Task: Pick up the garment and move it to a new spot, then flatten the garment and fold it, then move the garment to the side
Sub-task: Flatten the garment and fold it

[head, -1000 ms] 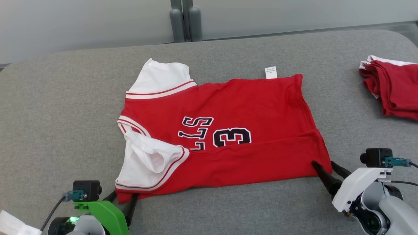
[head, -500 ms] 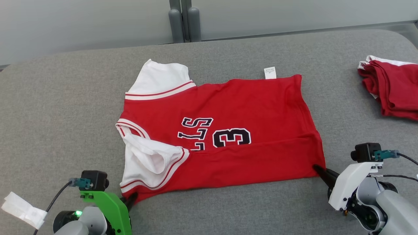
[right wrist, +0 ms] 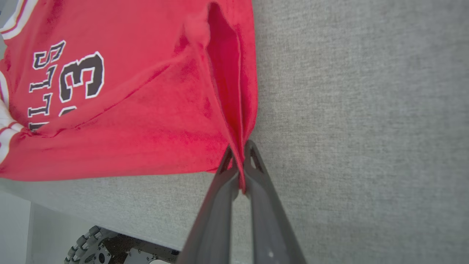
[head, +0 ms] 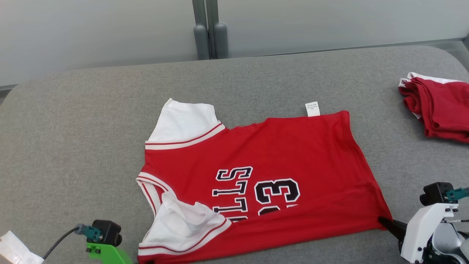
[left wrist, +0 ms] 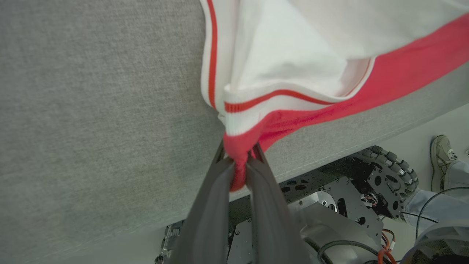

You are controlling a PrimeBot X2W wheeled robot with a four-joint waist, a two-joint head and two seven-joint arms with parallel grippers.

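Observation:
The garment [head: 278, 172] is a red jersey with white sleeves and black "3" lettering, spread on the grey padded table [head: 73, 128], its lower edge near the table's front. In the left wrist view my left gripper [left wrist: 240, 167] is shut on the jersey's [left wrist: 293, 121] red corner under the white sleeve, just short of the table's front edge. My right gripper [head: 384, 222] is shut on the hem corner at the lower right, and the right wrist view shows this right gripper [right wrist: 242, 172] pinching bunched red cloth [right wrist: 146, 110]. The left wrist's green mount [head: 108, 251] sits at the bottom left.
A folded stack of red and white garments [head: 439, 110] lies at the table's right edge. Grey posts [head: 209, 36] stand behind the table. Below the front edge are the robot's base wheel [left wrist: 388, 165] and a person's shoe [left wrist: 441, 154]. White paper [head: 14, 251] lies bottom left.
Both grippers have pulled the jersey toward the table's front edge, smoothing the fold near the hem. The camera has also tilted, shifting the whole picture down a little.

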